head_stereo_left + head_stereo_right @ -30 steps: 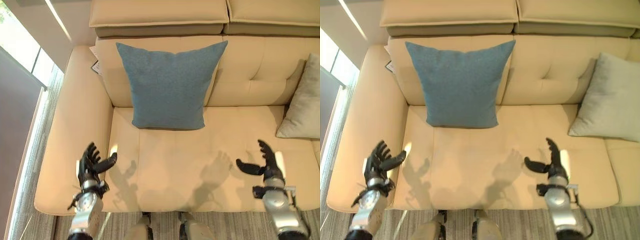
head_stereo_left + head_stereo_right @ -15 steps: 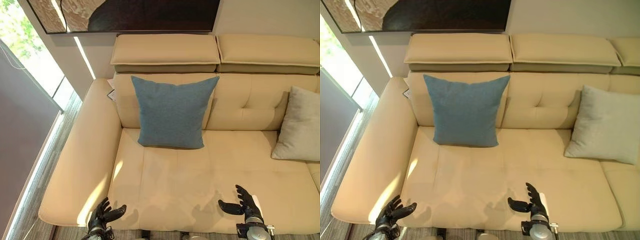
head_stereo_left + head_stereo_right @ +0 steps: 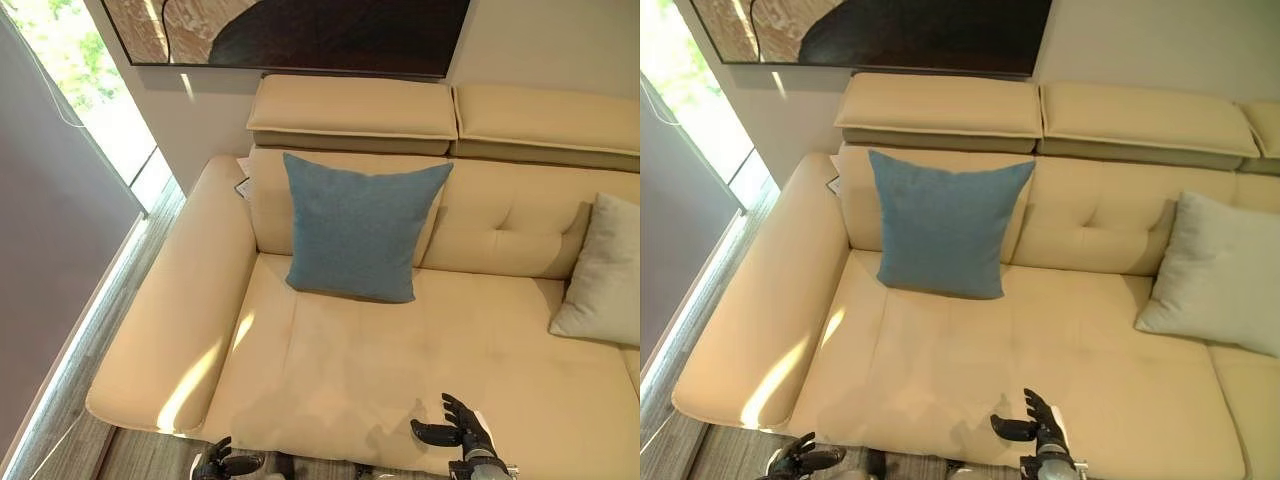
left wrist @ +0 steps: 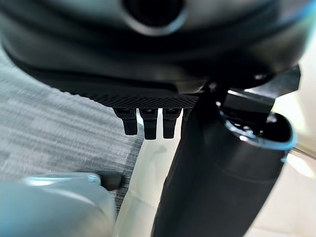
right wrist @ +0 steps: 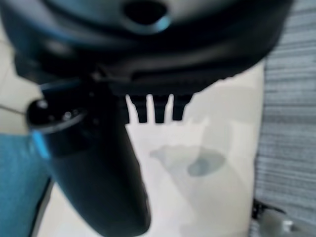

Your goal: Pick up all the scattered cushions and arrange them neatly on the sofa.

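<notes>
Nearest us, our left robot hand (image 3: 225,465) and right robot hand (image 3: 458,437) hang released, fingers spread, holding nothing, at the sofa's (image 3: 340,370) front edge. Beyond them, the blue cushion (image 3: 358,227) leans upright against the backrest; the grey cushion (image 3: 1225,275) sits farther right.

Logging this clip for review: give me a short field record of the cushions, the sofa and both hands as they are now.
blue cushion: upright against the sofa back, left seat
grey cushion: leaning on the sofa back, at the right
sofa: beige, middle of seat bare
left hand: open, holding nothing, low by the sofa's front edge
right hand: open, holding nothing, over the seat's front
</notes>
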Controlling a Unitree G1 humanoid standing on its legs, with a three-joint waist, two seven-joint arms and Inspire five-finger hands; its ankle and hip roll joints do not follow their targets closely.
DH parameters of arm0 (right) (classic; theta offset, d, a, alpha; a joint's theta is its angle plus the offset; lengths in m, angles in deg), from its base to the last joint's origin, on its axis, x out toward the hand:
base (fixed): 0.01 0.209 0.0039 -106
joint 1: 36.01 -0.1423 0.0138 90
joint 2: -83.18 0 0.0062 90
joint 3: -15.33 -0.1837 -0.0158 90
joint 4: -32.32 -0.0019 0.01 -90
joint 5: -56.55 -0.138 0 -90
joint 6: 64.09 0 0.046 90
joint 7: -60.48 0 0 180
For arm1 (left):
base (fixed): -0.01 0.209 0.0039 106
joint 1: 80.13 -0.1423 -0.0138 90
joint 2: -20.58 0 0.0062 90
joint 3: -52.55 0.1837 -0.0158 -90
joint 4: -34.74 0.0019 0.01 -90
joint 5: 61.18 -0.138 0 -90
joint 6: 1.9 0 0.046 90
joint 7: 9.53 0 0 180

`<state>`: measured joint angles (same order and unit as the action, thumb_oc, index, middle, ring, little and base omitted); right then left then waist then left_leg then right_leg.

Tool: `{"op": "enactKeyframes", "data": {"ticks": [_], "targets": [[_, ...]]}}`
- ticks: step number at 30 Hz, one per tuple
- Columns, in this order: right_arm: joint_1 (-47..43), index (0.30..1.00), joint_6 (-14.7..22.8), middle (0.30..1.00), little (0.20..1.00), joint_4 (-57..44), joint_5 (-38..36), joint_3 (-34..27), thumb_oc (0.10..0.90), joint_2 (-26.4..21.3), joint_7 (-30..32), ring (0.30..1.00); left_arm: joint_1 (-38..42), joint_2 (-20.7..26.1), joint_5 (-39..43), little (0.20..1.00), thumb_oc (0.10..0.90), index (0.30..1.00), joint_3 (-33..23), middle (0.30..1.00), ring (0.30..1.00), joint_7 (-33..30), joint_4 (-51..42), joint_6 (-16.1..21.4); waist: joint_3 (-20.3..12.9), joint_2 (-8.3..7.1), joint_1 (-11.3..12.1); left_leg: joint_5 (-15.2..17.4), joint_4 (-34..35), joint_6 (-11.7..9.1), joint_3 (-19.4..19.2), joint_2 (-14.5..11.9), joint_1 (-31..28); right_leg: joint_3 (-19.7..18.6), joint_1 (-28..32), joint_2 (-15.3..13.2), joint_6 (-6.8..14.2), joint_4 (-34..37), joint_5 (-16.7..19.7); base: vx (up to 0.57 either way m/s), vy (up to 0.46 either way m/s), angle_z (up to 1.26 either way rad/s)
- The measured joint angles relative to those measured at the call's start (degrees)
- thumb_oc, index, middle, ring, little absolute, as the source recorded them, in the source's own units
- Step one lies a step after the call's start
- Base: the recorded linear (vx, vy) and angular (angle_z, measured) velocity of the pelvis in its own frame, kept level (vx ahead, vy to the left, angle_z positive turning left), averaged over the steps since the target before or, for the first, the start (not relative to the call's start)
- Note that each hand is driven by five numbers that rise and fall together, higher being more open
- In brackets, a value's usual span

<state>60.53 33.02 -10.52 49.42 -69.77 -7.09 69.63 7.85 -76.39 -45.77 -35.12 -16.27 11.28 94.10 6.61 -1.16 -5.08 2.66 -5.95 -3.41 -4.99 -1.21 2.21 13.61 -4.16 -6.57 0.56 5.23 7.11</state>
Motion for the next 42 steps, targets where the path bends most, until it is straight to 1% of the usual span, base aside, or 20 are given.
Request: {"op": "enactKeyframes", "data": {"ticks": [1,4,10,12,14,15,17,20,22,23,27,29,32,34,35,36,37,39,41,42], "targets": [[0.0,0.900,0.2,0.900,0.900,0.7,0.0,-0.7,0.800,-0.6,0.0,0.900,0.0,-0.8,0.0,0.900,0.800,0.900,1.6,0.900,0.900,-0.1,-0.2,0.0,-0.4,2.41,-0.7,0.6,5.8,1.7,0.6,-0.5,-2.3,0.3,-0.4,0.9,1.6,0.0,0.1,-0.14,0.191,0.12],[-1.3,0.900,-0.4,0.900,0.900,7.1,-0.4,-0.8,0.800,0.8,-0.2,0.900,0.9,-0.5,-0.4,0.900,0.800,0.900,4.4,0.900,0.900,-0.1,-2.8,0.2,0.3,0.86,-0.4,-2.6,10.4,3.4,1.3,2.0,-4.0,-1.6,-1.3,-0.9,3.9,0.0,1.0,-0.12,0.121,0.13],[-3.0,0.900,-1.2,0.900,0.900,9.1,0.5,1.9,0.800,4.2,-0.2,0.900,0.6,2.8,-2.8,0.900,0.800,0.900,3.8,0.900,0.900,-0.3,-1.1,0.3,2.4,-4.10,0.9,-3.0,10.0,4.4,-1.7,5.0,-3.3,-4.6,-5.2,-3.5,6.1,-1.7,5.4,-0.23,0.112,-0.35],[-4.2,0.900,-1.5,0.900,0.900,11.1,1.5,2.6,0.800,4.3,-0.2,0.900,0.9,4.3,-4.8,0.900,0.800,0.900,3.9,0.900,0.900,-0.3,-0.9,0.1,2.5,-4.58,1.2,-2.8,9.1,5.4,-2.3,4.7,-2.9,-4.5,-6.4,-3.5,7.4,-3.7,5.3,-0.18,0.033,-0.11],[-4.7,0.900,-1.7,0.900,0.900,11.3,1.6,2.6,0.800,4.3,-0.2,0.900,0.9,5.2,-4.9,0.900,0.800,0.900,3.7,0.900,0.900,-0.5,-0.5,0.1,2.9,-4.03,1.7,-3.2,9.2,6.3,-2.4,4.0,-2.6,-4.4,-7.1,-3.4,10.5,-7.2,1.7,-0.23,0.020,0.07],[-5.3,0.900,-1.7,0.900,0.900,12.6,1.5,2.5,0.800,4.3,-0.1,0.900,1.2,5.4,-5.0,0.900,0.800,0.900,3.7,0.900,0.900,-0.7,0.0,0.1,3.0,-2.23,2.6,-3.6,9.6,6.5,-2.1,1.4,-2.2,-7.0,-9.2,-0.8,9.7,-17.9,-4.9,-0.18,-0.004,0.14],[-5.6,0.900,-1.8,0.900,0.900,13.4,1.5,2.5,0.800,4.1,-0.2,0.900,1.5,5.9,-5.0,0.900,0.800,0.900,3.7,0.900,0.900,-0.8,0.3,0.0,2.9,-1.58,3.7,-4.5,9.2,6.0,-0.8,0.0,-1.7,-8.4,-9.2,0.8,10.3,-24.5,-10.7,-0.12,-0.062,0.22],[-6.7,0.900,-2.0,0.900,0.900,15.1,1.5,2.7,0.800,4.1,-0.3,0.900,0.7,5.3,-5.0,0.900,0.800,0.900,3.7,0.900,0.900,-0.7,1.0,-0.1,2.5,-1.32,5.8,-5.3,9.1,4.8,-0.2,-1.2,-1.8,-10.3,-4.3,1.0,9.8,-25.5,-18.6,-0.11,-0.106,0.17],[-6.9,0.900,-2.0,0.900,0.900,15.0,1.5,3.0,0.800,4.3,-0.3,0.900,0.1,5.3,-5.0,0.900,0.800,0.900,3.9,0.900,0.900,-0.7,0.4,0.0,1.9,-1.81,6.7,-5.3,8.7,3.9,0.4,-0.8,-1.2,-10.8,-2.1,0.4,8.2,-20.5,-18.0,-0.13,-0.203,0.05],[-7.9,0.900,-2.3,0.900,0.900,14.9,1.5,3.6,0.800,3.7,-0.3,0.900,0.1,3.9,-4.8,0.900,0.800,0.900,3.9,0.900,0.900,-1.0,0.4,-0.2,1.5,-0.13,7.0,-6.1,8.2,2.7,1.7,-2.6,-0.1,-10.7,0.9,3.4,2.5,-13.9,-14.3,-0.09,-0.160,0.08],[-8.7,0.900,-2.2,0.900,0.900,14.6,1.5,4.7,0.800,3.7,-0.3,0.900,0.0,3.6,-4.4,0.900,0.800,0.900,3.9,0.900,0.900,-1.5,0.4,-0.1,0.6,0.56,7.4,-7.5,5.8,0.7,2.5,-5.5,1.9,-10.2,3.2,6.6,0.0,-8.0,-10.9,-0.15,-0.111,0.05],[-8.6,0.900,-2.2,0.900,0.900,13.9,1.3,4.7,0.800,3.2,-0.2,0.900,2.8,3.4,-4.4,0.900,0.800,0.900,5.2,0.900,0.900,-1.5,0.2,0.0,0.8,0.09,6.8,-10.2,2.8,-3.2,3.8,-6.2,7.0,-7.6,2.2,7.9,-1.4,-5.6,-9.0,-0.36,-0.080,0.52],[-9.0,0.900,-2.2,0.900,0.900,14.9,1.3,4.7,0.800,3.3,-0.2,0.900,4.3,2.4,-4.3,0.900,0.800,0.900,6.4,0.900,0.900,-1.3,-0.1,-0.1,1.2,-0.30,5.8,-13.2,2.7,-5.8,5.7,-6.6,9.4,-5.7,1.3,8.2,-2.5,-4.9,-8.0,-0.20,-0.016,0.35],[-8.4,0.900,-2.3,0.900,0.900,15.1,1.3,4.6,0.800,3.2,-0.1,0.900,4.7,2.1,-4.4,0.900,0.800,0.900,6.5,0.900,0.900,-1.4,-0.1,0.0,1.4,-0.70,5.5,-13.4,2.3,-5.9,5.3,-6.5,8.9,-5.7,1.3,8.1,-3.4,-4.6,-7.7,-0.13,0.035,-0.04],[-8.3,0.900,-2.0,0.900,0.900,15.7,1.3,4.6,0.800,3.3,0.0,0.900,5.3,2.1,-4.3,0.900,0.800,0.900,5.7,0.900,0.900,-1.4,0.4,0.0,1.6,-2.22,4.5,-8.6,-2.4,-5.1,5.6,-4.9,9.3,-4.8,1.9,6.0,-4.9,-2.9,-6.0,-0.02,0.023,-0.08],[-8.5,0.900,-1.9,0.900,0.900,15.3,1.2,4.6,0.800,3.4,0.1,0.900,5.2,2.3,-4.4,0.900,0.800,0.900,5.8,0.900,0.900,-1.5,0.9,-0.1,1.4,-3.59,3.6,-5.8,-4.6,-4.3,5.2,-2.1,8.6,-5.2,2.6,4.1,-4.2,-1.8,-5.3,0.00,0.000,0.06],[-8.0,0.900,-1.7,0.900,0.900,15.1,1.2,4.5,0.800,2.9,0.1,0.900,5.1,1.9,-4.4,0.900,0.800,0.900,6.0,0.900,0.900,-1.4,0.8,0.0,1.5,-3.39,2.8,-5.3,-4.0,-3.7,5.1,-1.0,7.3,-5.2,2.6,3.8,-3.7,-1.7,-5.3,0.00,0.000,0.18],[-6.4,0.900,-2.3,0.900,0.900,15.5,1.2,4.1,0.800,1.6,0.2,0.900,5.3,0.6,-4.4,0.900,0.800,0.900,6.1,0.900,0.900,-1.4,0.7,0.0,0.9,-0.54,2.0,-5.1,0.8,-2.9,4.6,-1.6,3.9,-4.8,2.4,5.1,-2.9,-1.6,-5.1,-0.03,0.084,0.21],[-6.2,0.900,-2.6,0.900,0.900,15.6,1.2,4.1,0.800,2.0,0.1,0.900,5.3,0.6,-4.4,0.900,0.800,0.900,6.1,0.900,0.900,-1.5,0.3,0.1,1.3,-0.44,2.1,-5.0,2.9,-2.7,4.6,-1.9,2.9,-4.7,1.7,5.4,-1.5,-1.5,-5.0,-0.09,0.236,0.04],[-6.2,0.900,-2.4,0.900,0.900,16.8,1.3,3.8,0.800,2.5,0.1,0.900,5.5,0.6,-4.6,0.900,0.800,0.900,6.3,0.900,0.900,-1.7,0.5,-0.1,1.4,-1.15,1.8,-2.1,1.8,-2.4,4.7,-1.6,2.8,-4.7,1.5,4.5,-1.9,-1.4,-3.6,-0.10,0.204,-0.24]]}}
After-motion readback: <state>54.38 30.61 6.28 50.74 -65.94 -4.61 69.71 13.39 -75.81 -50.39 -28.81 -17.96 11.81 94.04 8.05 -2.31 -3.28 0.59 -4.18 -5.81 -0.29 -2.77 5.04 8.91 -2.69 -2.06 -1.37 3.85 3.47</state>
